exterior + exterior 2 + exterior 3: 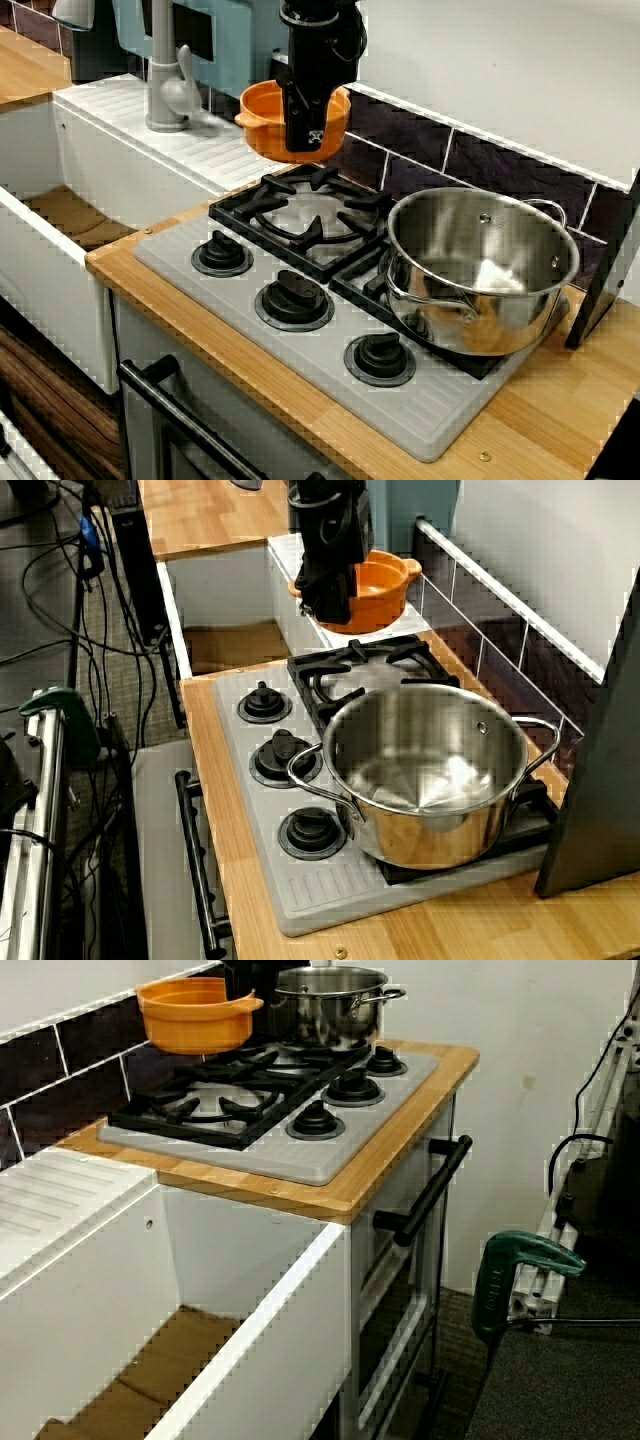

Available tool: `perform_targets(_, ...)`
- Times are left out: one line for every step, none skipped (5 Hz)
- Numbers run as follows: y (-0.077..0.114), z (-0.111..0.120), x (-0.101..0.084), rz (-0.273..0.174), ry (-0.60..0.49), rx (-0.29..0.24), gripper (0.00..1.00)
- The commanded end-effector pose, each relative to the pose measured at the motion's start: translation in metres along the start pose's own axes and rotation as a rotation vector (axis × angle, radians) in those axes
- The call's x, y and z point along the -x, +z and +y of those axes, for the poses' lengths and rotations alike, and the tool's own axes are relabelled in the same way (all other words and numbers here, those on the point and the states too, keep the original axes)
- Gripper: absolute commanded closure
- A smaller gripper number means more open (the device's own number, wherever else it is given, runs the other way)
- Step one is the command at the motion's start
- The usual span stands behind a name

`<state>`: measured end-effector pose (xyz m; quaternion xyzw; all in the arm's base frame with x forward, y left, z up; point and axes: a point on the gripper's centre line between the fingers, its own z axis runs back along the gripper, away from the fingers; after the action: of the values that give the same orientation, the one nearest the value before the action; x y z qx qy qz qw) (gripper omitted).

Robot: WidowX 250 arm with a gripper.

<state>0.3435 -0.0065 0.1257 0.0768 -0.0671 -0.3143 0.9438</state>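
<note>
Orange two-handled bowl [262, 122] hangs raised near the rear burner grate [240, 208], fingers [305, 135] clamped on its rim (steel pot [520, 310] stands alongside).

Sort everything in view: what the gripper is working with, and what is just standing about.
In hand: black gripper, clamped on the rim of the orange plastic bowl.

Standing about: shiny steel pot on a burner of the grey stove top; bare black burner grate; three black knobs; grey tap; white sink.
</note>
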Motion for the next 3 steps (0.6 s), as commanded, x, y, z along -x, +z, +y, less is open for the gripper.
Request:
perform_targets(0.031, 0.009, -0.001, -0.104, -0.138, -0.076, 1.0)
perform_targets(0.034, 0.014, 0.0, -0.131, -0.206, -0.084, 1.0)
perform_targets(0.035, 0.021, 0.0, -0.156, -0.264, -0.074, 1.0)
